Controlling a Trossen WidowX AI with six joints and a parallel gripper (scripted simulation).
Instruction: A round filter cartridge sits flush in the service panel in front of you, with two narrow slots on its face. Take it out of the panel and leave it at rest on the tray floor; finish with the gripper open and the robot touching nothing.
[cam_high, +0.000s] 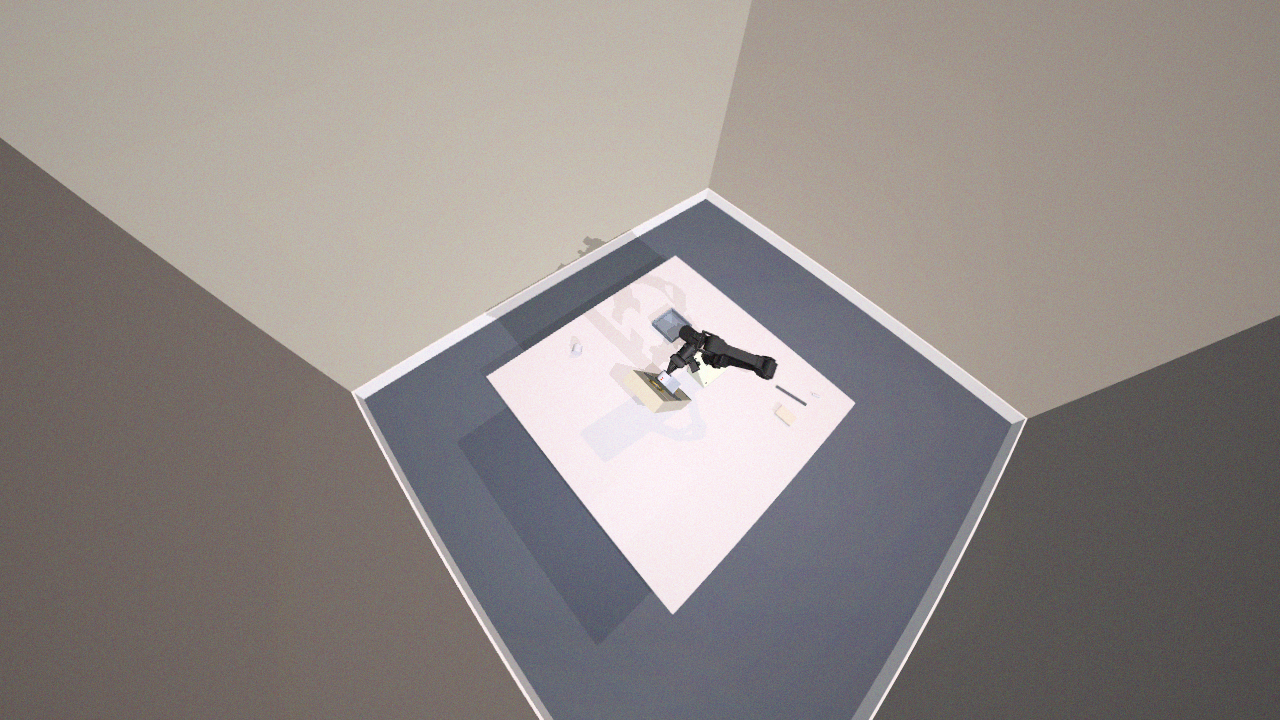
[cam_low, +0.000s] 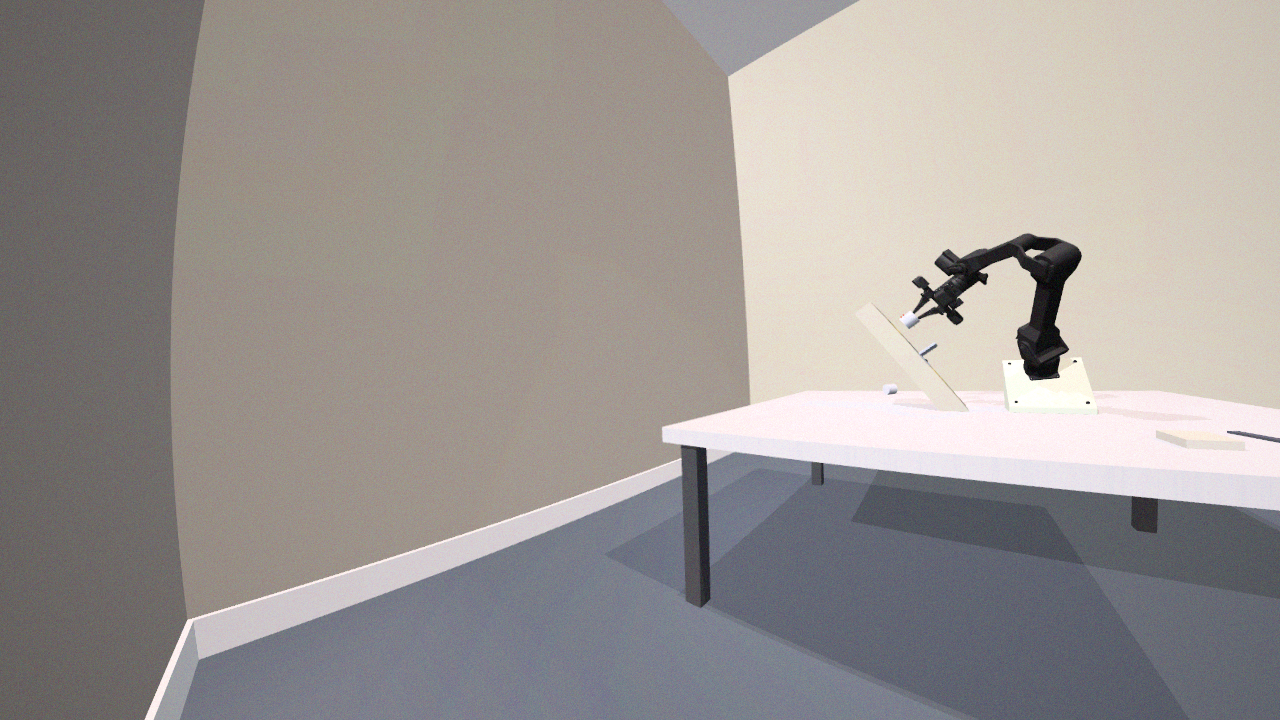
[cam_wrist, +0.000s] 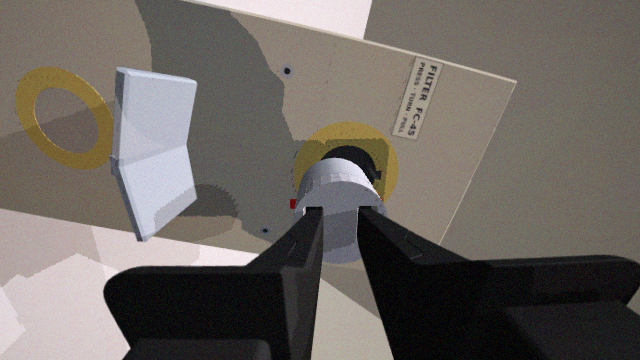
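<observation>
The filter cartridge (cam_wrist: 336, 171) (cam_low: 909, 319), a pale grey cylinder, is out of its opening. My gripper (cam_wrist: 338, 213) (cam_low: 916, 316) (cam_high: 669, 370) is shut on it, with the fingertips in the two slots of its face. The cartridge is held just off the tilted beige service panel (cam_wrist: 465, 115) (cam_low: 920, 371) (cam_high: 659, 402). Behind it a dark round opening (cam_wrist: 357, 155) shows inside a yellow ring (cam_wrist: 345, 131). The blue-grey tray (cam_high: 666, 322) lies on the table beside the arm, away from the panel. The cartridge's far end is hidden in the wrist view.
A pale blue angled flap (cam_wrist: 155, 110) (cam_low: 929, 349) sticks out from the panel, beside a second yellow ring (cam_wrist: 25, 100). A small whitish cylinder (cam_high: 576, 349) (cam_low: 889, 389) lies beyond the panel. A beige block (cam_high: 785, 414) (cam_low: 1194, 439) and dark rod (cam_high: 791, 394) lie near the table's side.
</observation>
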